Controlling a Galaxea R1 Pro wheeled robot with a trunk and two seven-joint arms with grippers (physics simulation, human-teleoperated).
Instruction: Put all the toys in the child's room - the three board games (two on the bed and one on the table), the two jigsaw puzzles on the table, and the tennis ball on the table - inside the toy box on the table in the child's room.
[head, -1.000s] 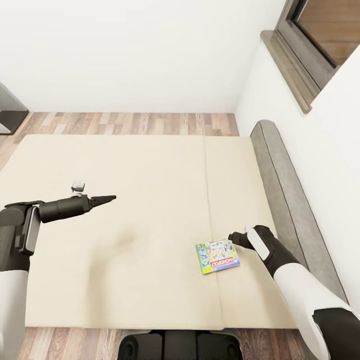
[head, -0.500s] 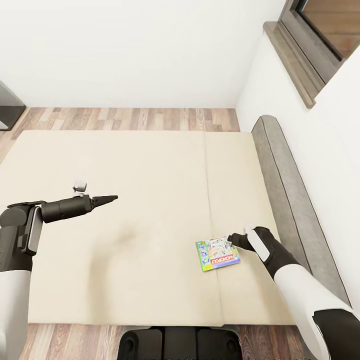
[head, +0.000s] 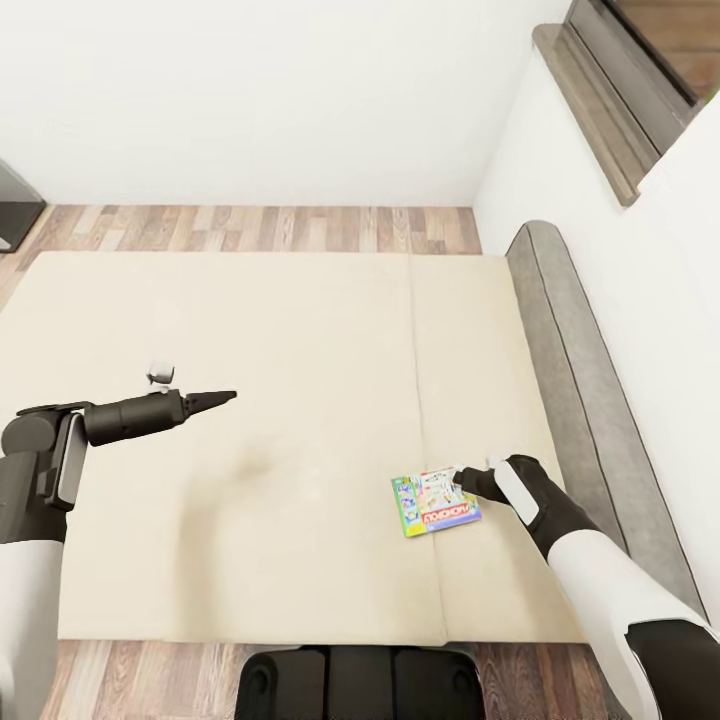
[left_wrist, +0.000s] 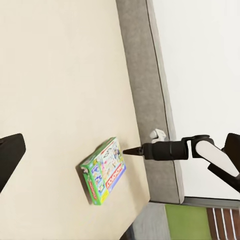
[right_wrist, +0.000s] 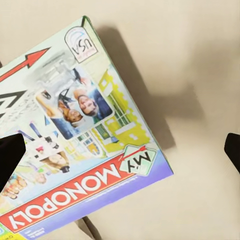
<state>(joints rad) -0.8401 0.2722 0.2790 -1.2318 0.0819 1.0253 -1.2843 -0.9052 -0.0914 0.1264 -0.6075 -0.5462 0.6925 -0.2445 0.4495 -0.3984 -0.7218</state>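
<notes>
A white-and-green "My Monopoly" board game (head: 435, 505) lies flat on the beige bed (head: 280, 330), near the headboard side. My right gripper (head: 460, 483) hovers open just over the box's edge nearest the headboard, tips pointing at it. In the right wrist view the box (right_wrist: 75, 150) lies under the gap between the two spread fingers (right_wrist: 10, 155), untouched. My left gripper (head: 222, 397) is held out level above the bare middle-left of the bed, open and holding nothing. The left wrist view looks across the sheet at the same box (left_wrist: 103, 171) and the right gripper (left_wrist: 132, 150) beside it.
A grey padded headboard (head: 580, 380) runs along the bed's right side against a white wall with a dark window sill (head: 600, 100). Wood-plank floor (head: 250, 228) lies beyond the bed. A dark piece of furniture (head: 15, 205) stands at far left. My base (head: 350, 685) touches the bed's near edge.
The head camera has shifted, sliding the bed and window up in the picture. My right gripper has edged closer to the board game. The left arm holds its pose.
</notes>
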